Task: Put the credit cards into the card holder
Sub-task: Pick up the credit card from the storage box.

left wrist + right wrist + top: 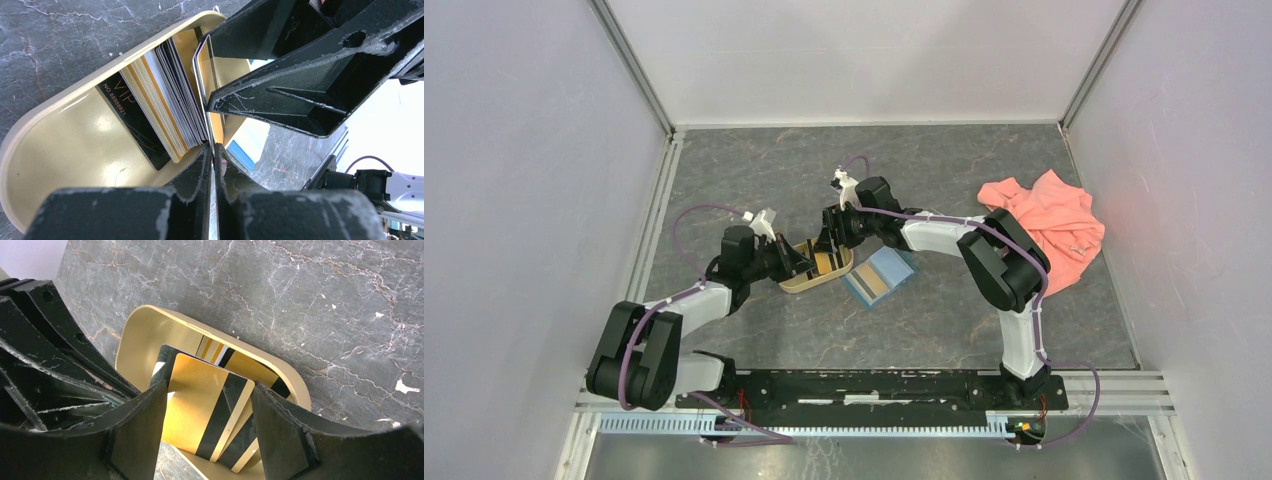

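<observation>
Left gripper (214,150) jaws pinch the gold, black-striped plastic card (200,405) upright in the tan oval tray (142,335); right gripper (209,390) jaws, spread astride it with grip unclear, should close squarely before release.

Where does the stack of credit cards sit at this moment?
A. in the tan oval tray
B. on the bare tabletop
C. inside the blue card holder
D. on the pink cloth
A: the left wrist view shows the credit cards fanned on edge inside the tan oval tray.
</observation>
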Robot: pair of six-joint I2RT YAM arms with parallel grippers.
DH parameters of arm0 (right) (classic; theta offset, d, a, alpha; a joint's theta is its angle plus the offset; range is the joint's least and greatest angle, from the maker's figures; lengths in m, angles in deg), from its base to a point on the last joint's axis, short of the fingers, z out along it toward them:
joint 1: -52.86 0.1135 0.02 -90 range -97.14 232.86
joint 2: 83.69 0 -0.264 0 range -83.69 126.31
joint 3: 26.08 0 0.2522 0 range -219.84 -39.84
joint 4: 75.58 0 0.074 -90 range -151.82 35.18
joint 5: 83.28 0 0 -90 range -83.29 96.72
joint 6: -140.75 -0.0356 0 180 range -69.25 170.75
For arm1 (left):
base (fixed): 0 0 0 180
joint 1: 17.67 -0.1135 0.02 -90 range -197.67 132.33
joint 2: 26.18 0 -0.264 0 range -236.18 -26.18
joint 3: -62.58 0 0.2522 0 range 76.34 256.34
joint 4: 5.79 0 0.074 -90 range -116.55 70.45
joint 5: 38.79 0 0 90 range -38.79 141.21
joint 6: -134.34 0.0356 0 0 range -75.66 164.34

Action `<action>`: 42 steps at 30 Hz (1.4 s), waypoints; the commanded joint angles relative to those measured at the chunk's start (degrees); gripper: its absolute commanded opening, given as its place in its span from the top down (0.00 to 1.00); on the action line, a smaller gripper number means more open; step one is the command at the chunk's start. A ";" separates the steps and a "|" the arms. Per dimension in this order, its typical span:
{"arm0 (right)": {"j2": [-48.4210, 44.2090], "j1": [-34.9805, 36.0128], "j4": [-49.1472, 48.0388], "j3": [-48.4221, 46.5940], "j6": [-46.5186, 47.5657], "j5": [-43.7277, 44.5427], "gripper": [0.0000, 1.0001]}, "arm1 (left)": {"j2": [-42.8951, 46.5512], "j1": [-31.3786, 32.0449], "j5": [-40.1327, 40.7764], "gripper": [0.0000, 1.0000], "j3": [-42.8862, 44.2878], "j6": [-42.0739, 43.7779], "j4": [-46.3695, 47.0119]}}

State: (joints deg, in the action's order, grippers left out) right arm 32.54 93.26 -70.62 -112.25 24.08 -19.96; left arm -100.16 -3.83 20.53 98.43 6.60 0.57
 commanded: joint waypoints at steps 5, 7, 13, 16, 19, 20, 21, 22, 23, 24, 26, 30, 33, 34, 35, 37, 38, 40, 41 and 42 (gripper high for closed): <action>-0.68 -0.07 0.95 0.40 2.89 2.16 0.29 | -0.26 -0.58 -1.54 0.98 -0.08 -0.12 2.46; -1.39 -0.07 1.68 -0.42 5.21 2.17 0.24 | 1.61 -1.06 0.21 0.98 0.37 0.91 -0.58; -2.54 -0.12 3.19 -2.22 9.04 1.46 0.15 | 9.59 -1.79 4.75 0.98 2.47 3.07 -10.75; -3.03 -0.10 3.81 -2.96 11.29 0.77 0.14 | 11.55 -2.11 5.68 0.98 3.59 3.88 -14.51; -4.69 -0.02 4.98 -4.04 15.04 0.17 0.12 | 14.36 -2.37 7.62 0.98 4.75 4.71 -18.28; -5.15 -0.07 5.29 -4.35 16.23 -0.24 0.11 | 15.45 -2.49 8.27 0.98 5.17 4.96 -19.48; -5.59 -0.06 5.74 -4.61 17.32 -0.88 0.11 | 16.43 -2.53 9.00 0.98 5.61 5.14 -20.62; -6.02 -0.08 6.17 -4.93 18.26 -1.32 0.11 | 17.43 -2.57 9.51 0.98 6.19 5.33 -22.31; -6.34 -0.07 6.45 -5.13 19.29 -1.91 0.10 | 18.33 -2.67 10.09 0.98 6.67 5.45 -23.33; -6.72 -0.12 7.16 -5.51 20.89 -2.46 0.10 | 19.28 -2.68 10.23 0.98 7.05 5.55 -23.94; -7.42 -0.09 8.60 -6.65 25.07 -4.31 0.10 | 20.89 -2.68 9.86 0.98 7.78 5.30 -24.30; -10.77 -0.54 15.82 -9.39 38.15 -10.94 0.10 | 23.27 -2.68 4.96 0.98 7.44 2.36 -18.65; -15.51 -2.95 17.19 -7.37 42.84 -22.56 0.11 | 23.86 -2.68 0.58 0.98 5.59 -2.48 -9.72; -17.44 -4.25 15.64 -5.66 41.79 -27.30 0.11 | 23.68 -2.68 -0.68 0.98 4.76 -4.40 -6.39; -19.21 -5.62 13.16 -3.75 39.58 -31.04 0.12 | 23.44 -2.68 -1.76 0.98 3.97 -6.31 -2.44; -23.17 -8.95 2.55 2.20 29.00 -36.83 0.12 | 22.55 -2.62 -3.61 0.98 2.37 -9.81 4.90; -24.52 -10.15 -1.37 3.61 24.18 -38.30 0.12 | 21.90 -2.58 -4.48 0.98 2.00 -11.43 8.82; -25.86 -12.34 -3.05 4.62 18.34 -38.72 0.13 | 20.81 -2.51 -5.93 0.98 1.11 -13.74 15.38; -26.24 -12.74 -2.86 5.06 16.27 -37.84 0.13 | 20.19 -2.39 -6.52 0.98 0.97 -14.51 18.01; -26.54 -13.12 -2.79 5.64 14.22 -36.99 0.14 | 19.71 -2.15 -7.01 0.98 0.93 -15.04 20.39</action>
State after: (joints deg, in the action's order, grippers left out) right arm 7.66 82.09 -66.00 -109.03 50.44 -51.96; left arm -78.98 -6.08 18.37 100.11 -1.62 3.69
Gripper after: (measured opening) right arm 0.867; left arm 0.026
